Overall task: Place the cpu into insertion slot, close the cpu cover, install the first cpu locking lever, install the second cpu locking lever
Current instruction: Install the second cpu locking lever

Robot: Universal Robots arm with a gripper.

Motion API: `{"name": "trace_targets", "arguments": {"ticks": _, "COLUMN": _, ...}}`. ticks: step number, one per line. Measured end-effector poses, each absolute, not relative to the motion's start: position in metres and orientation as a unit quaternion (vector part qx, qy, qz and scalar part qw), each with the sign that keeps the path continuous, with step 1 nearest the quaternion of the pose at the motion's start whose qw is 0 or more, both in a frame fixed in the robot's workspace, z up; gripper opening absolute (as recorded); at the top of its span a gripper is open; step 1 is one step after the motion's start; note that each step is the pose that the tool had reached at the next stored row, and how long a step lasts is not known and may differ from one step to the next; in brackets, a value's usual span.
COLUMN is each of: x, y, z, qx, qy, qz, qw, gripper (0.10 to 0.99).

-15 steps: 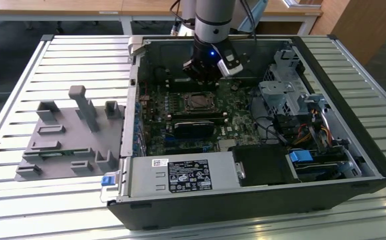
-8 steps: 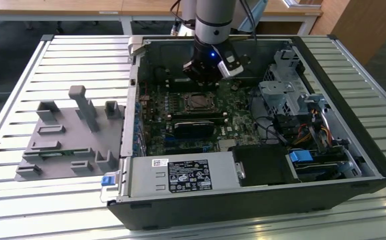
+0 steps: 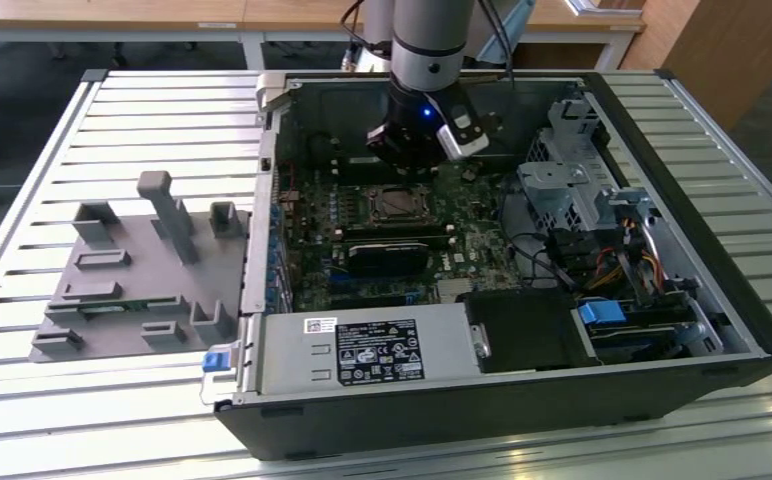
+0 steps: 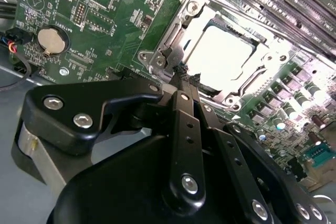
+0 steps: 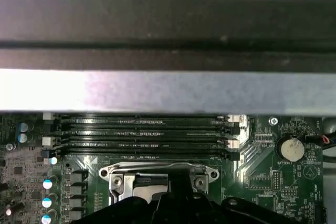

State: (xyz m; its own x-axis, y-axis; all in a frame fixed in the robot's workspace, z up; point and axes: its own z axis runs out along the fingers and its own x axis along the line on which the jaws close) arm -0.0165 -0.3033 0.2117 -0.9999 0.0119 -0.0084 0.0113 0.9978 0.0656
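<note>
The cpu shows its pale metal face, lying flat in the insertion slot on the green motherboard. The silvery cpu cover lies down around it as a frame, with the chip showing through the cut-out; its edge also appears in the first wrist view. My gripper has its black fingers pressed together, and the tips sit at the cover's edge, at one side of the socket. In the exterior view the gripper hangs just behind the socket, inside the open computer case. I can make out a locking lever along the socket's edge.
A grey power-supply box sits at the case's front, and a long black module lies just in front of the socket. Memory slots run beside the socket. A drive cage stands at the exterior view's right, a grey fixture at its left.
</note>
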Motion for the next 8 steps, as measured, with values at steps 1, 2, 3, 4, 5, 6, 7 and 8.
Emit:
{"name": "trace_targets", "arguments": {"ticks": 1, "x": -0.017, "y": -0.303, "z": 0.212, "qx": 0.006, "qy": 0.999, "qz": 0.033, "qw": 0.004, "gripper": 0.106}}
{"name": "trace_targets", "arguments": {"ticks": 2, "x": -0.017, "y": -0.304, "z": 0.213, "qx": 0.006, "qy": 0.999, "qz": 0.033, "qw": 0.004, "gripper": 0.106}}
{"name": "trace_targets", "arguments": {"ticks": 3, "x": -0.016, "y": -0.304, "z": 0.214, "qx": 0.006, "qy": 0.999, "qz": 0.033, "qw": 0.004, "gripper": 0.106}}
{"name": "trace_targets", "arguments": {"ticks": 4, "x": -0.016, "y": -0.304, "z": 0.217, "qx": 0.006, "qy": 0.999, "qz": 0.033, "qw": 0.004, "gripper": 0.106}}
{"name": "trace_targets", "arguments": {"ticks": 5, "x": -0.016, "y": -0.304, "z": 0.220, "qx": 0.006, "qy": 0.999, "qz": 0.033, "qw": 0.004, "gripper": 0.106}}
{"name": "trace_targets", "arguments": {"ticks": 6, "x": -0.017, "y": -0.304, "z": 0.223, "qx": 0.006, "qy": 0.999, "qz": 0.033, "qw": 0.004, "gripper": 0.106}}
{"name": "trace_targets", "arguments": {"ticks": 7, "x": -0.017, "y": -0.304, "z": 0.226, "qx": 0.006, "qy": 0.999, "qz": 0.033, "qw": 0.004, "gripper": 0.106}}
{"name": "trace_targets", "arguments": {"ticks": 8, "x": -0.016, "y": -0.304, "z": 0.230, "qx": 0.006, "qy": 0.999, "qz": 0.033, "qw": 0.004, "gripper": 0.106}}
